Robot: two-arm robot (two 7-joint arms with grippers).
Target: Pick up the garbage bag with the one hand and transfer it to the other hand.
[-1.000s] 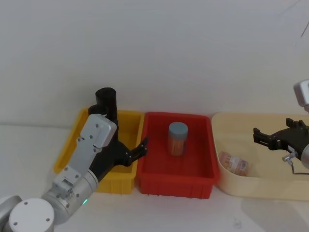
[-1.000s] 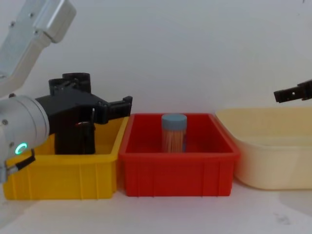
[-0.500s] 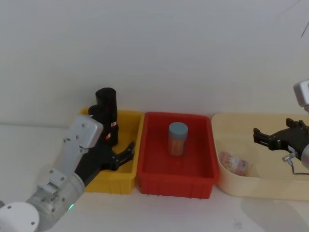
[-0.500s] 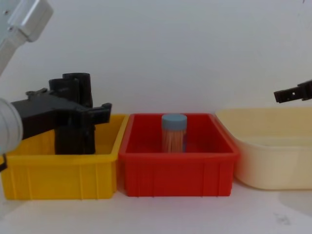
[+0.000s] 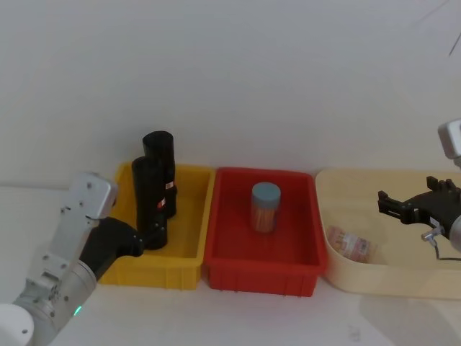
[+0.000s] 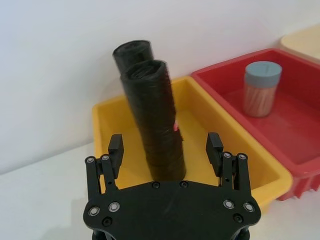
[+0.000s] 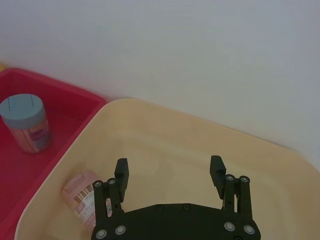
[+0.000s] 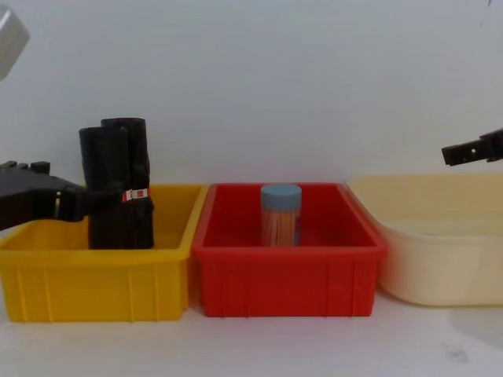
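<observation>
Garbage bag (image 5: 148, 200) upright in yellow bin (image 5: 166, 274), left of frame.
Left pincer (image 6: 165, 144) spread apart, facing it from lower left; right pincer (image 7: 169, 162) apart above cream tub (image 7: 165, 135) at right.

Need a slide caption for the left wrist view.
Left pincer, open, faces the garbage bag standing in the yellow bin, a second black roll just behind it.
</observation>
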